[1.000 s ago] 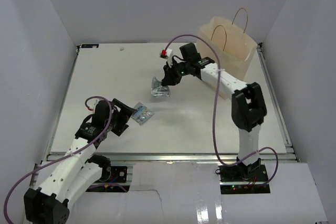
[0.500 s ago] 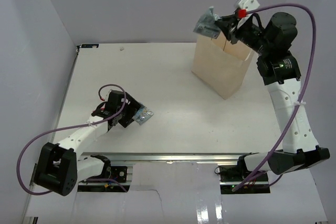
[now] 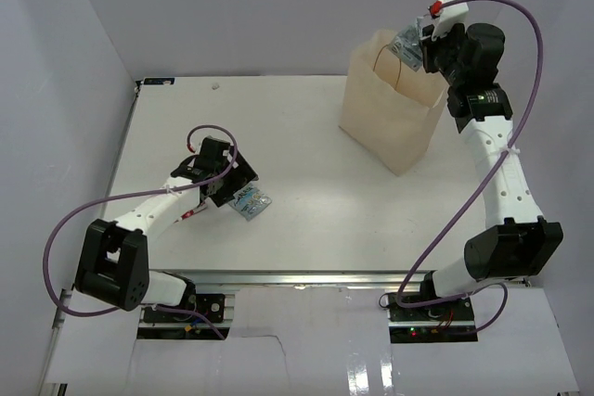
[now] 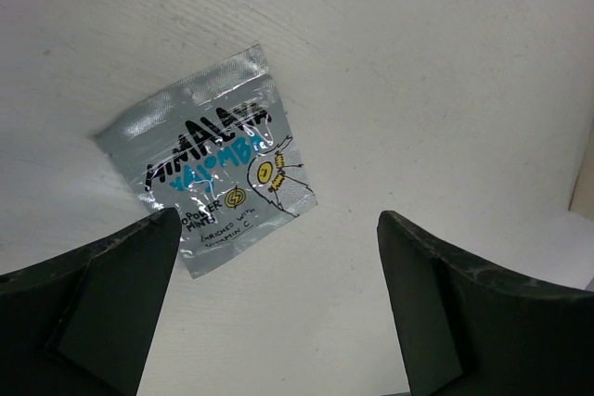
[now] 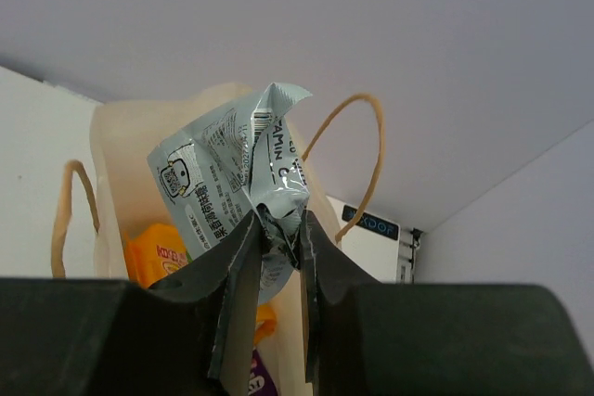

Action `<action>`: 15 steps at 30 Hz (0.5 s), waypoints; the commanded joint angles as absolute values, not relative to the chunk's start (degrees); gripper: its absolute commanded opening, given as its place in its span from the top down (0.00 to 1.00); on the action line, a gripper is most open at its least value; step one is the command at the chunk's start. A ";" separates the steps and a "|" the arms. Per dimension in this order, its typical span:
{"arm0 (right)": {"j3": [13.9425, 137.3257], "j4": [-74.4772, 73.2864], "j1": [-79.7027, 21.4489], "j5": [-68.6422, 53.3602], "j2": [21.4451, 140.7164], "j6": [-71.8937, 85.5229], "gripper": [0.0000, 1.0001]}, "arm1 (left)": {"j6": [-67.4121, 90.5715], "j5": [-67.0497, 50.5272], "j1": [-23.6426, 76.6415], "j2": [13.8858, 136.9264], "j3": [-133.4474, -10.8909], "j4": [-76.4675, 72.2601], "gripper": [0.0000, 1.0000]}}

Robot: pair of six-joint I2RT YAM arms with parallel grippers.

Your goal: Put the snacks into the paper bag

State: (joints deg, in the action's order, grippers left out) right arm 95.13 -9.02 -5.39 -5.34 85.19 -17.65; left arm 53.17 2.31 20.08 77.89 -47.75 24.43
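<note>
We take this for a robot lab cell. A bare white table point(image 3: 306, 136) is boxed in by plain white walls point(image 3: 278, 6). A left arm point(image 3: 153, 211) and right arm point(image 3: 506, 183) stand on a metal rail point(image 3: 306, 278) at the table's near edge, trailing purple cables point(image 3: 541, 48). Control boxes point(image 3: 436, 303) with small lights sit below that edge.

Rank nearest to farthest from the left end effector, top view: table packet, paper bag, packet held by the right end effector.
1. Table packet, just ahead of the left end effector.
2. Paper bag, far right.
3. Held packet, above the bag's mouth.
</note>
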 commanded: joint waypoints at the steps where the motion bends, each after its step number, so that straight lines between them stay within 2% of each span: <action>1: 93.52 -6.50 -5.36 -4.91 83.67 -19.59 0.88 | 52.82 4.04 19.86 76.81 -48.43 27.33 0.02; 2: 93.17 -7.29 -5.36 -5.62 83.50 -19.86 0.82 | 52.82 3.96 19.86 77.16 -48.60 27.25 0.02; 4: 91.85 -8.61 -5.36 -6.24 82.97 -19.95 0.64 | 52.65 3.78 19.86 78.39 -49.56 27.77 0.02; 5: 91.24 -8.79 -5.27 -6.59 81.66 -20.21 0.39 | 52.65 3.87 19.86 80.14 -50.96 28.21 0.05; 7: 90.27 -9.31 -4.49 -7.64 79.21 -19.08 0.14 | 54.31 5.36 19.95 83.74 -53.94 31.44 0.08; 10: 90.88 -11.33 -3.26 -11.49 76.13 -18.11 0.05 | 55.45 6.94 20.13 87.00 -56.77 34.80 0.10; 15: 88.69 -13.09 -2.11 -14.50 71.73 -16.79 0.03 | 57.57 11.42 21.97 95.87 -65.20 43.30 0.15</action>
